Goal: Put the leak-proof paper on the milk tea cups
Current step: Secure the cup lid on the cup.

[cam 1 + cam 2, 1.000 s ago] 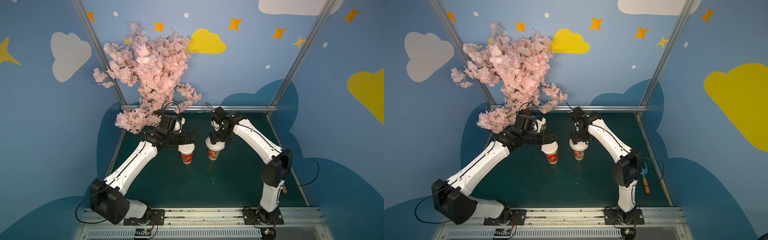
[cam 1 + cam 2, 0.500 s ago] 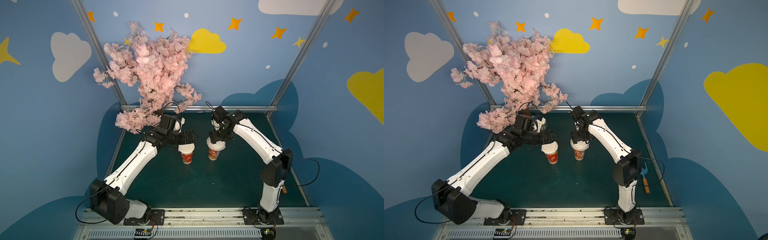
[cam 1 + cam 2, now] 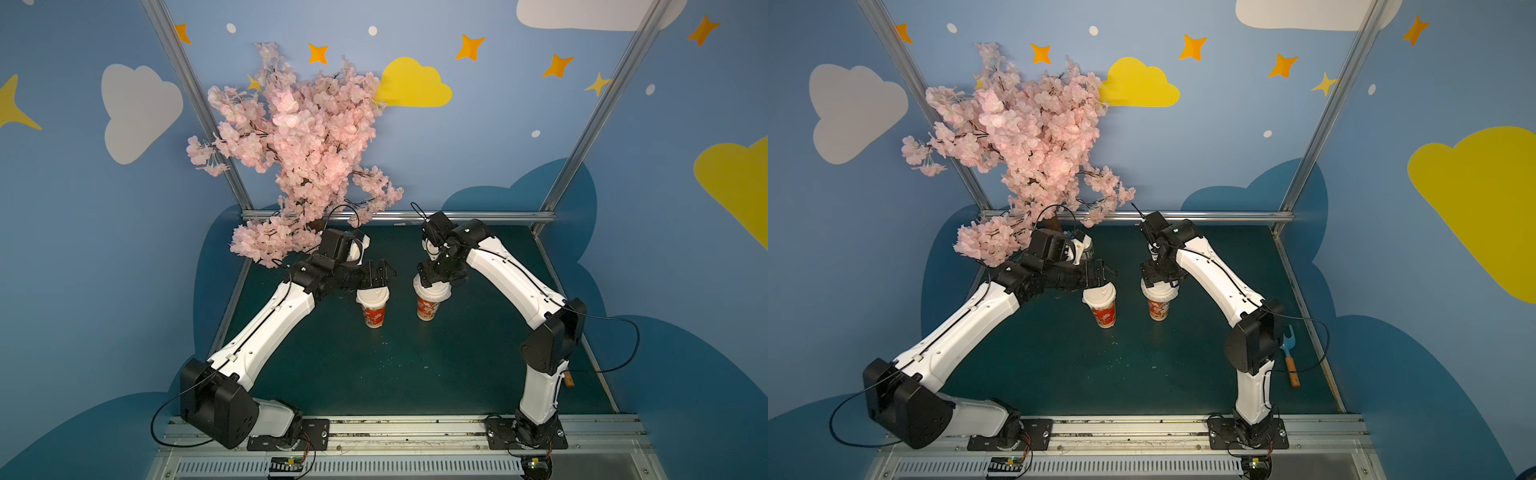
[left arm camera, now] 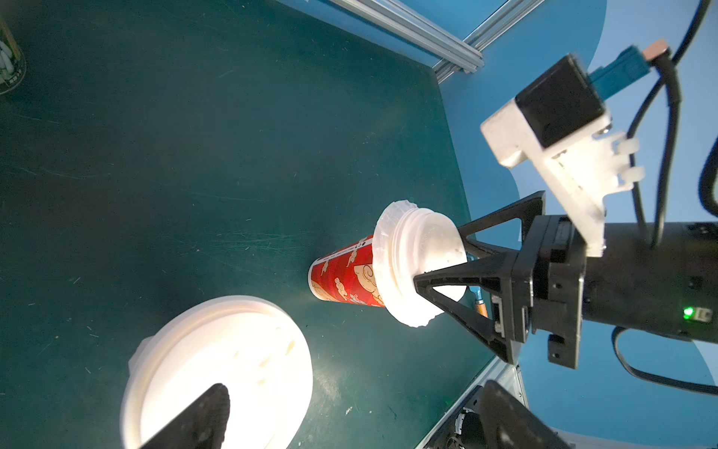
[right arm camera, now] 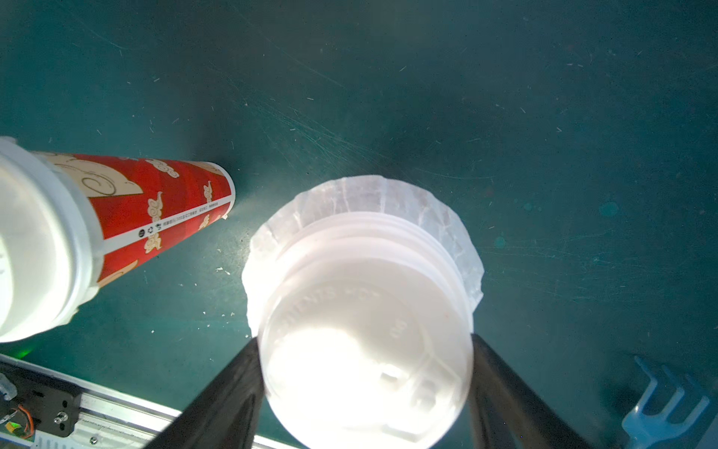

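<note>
Two red-and-white milk tea cups stand side by side mid-table in both top views, the left cup [image 3: 374, 316] and the right cup [image 3: 428, 307], each capped by a white domed lid. My left gripper [image 3: 380, 272] hovers open just above the left cup's lid [image 4: 217, 373], its fingers apart from it. My right gripper [image 5: 365, 342] is shut on the right cup's lid [image 5: 365, 311], one finger on each side. Crinkled translucent leak-proof paper [image 5: 447, 221] pokes out from under that lid all round the cup mouth [image 4: 382, 233]. On the left cup [image 5: 155, 202] the paper is mostly hidden under its lid.
A pink blossom tree [image 3: 299, 158] overhangs the back left corner above my left arm. A tin can [image 4: 7, 62] stands behind the left wrist. A blue fork-shaped tool with an orange handle [image 3: 1289, 357] lies near the table's right edge. Aluminium rails [image 3: 399, 216] frame the table.
</note>
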`<state>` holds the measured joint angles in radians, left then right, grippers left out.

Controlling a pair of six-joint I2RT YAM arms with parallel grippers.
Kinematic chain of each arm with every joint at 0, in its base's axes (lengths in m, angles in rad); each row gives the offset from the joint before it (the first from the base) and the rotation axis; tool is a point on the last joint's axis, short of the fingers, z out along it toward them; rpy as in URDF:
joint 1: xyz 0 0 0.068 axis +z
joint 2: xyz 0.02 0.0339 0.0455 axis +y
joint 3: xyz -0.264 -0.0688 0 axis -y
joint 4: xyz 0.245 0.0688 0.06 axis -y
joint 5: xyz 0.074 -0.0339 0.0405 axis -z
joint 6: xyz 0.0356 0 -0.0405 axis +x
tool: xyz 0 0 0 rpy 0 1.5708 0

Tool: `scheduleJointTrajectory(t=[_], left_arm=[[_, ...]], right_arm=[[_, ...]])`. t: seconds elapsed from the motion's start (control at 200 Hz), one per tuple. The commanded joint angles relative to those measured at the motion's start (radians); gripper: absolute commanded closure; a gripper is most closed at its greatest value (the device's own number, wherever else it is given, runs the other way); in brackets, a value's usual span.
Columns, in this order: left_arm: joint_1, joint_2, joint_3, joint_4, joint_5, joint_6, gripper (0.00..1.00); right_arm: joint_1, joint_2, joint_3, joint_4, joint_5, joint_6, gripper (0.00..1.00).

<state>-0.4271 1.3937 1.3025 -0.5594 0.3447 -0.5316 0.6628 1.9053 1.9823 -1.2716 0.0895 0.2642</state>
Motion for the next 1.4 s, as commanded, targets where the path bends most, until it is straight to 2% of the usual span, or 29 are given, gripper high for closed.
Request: scheduleJointTrajectory(t=[0.0, 0.906, 1.146, 1.232, 1.397], left_arm=[[0.006, -0.002, -0.006, 0.005, 0.014, -0.001, 0.00], [0.007, 0.011, -0.002, 0.013, 0.026, -0.008, 0.00], [-0.012, 0.059, 0.033, 0.026, 0.052, -0.021, 0.00], [-0.019, 0.092, 0.059, 0.039, 0.073, -0.034, 0.03], [-0.033, 0.188, 0.124, 0.065, 0.135, -0.053, 0.15]], right_arm=[[0.008, 0.016, 0.024, -0.015, -0.005, -0.003, 0.22], [0.003, 0.025, -0.055, 0.022, -0.002, -0.005, 0.22], [-0.001, 0.010, -0.083, 0.039, -0.005, 0.001, 0.22], [-0.002, 0.000, -0.098, 0.055, -0.006, 0.003, 0.21], [-0.004, -0.008, -0.112, 0.067, -0.010, 0.003, 0.21]])
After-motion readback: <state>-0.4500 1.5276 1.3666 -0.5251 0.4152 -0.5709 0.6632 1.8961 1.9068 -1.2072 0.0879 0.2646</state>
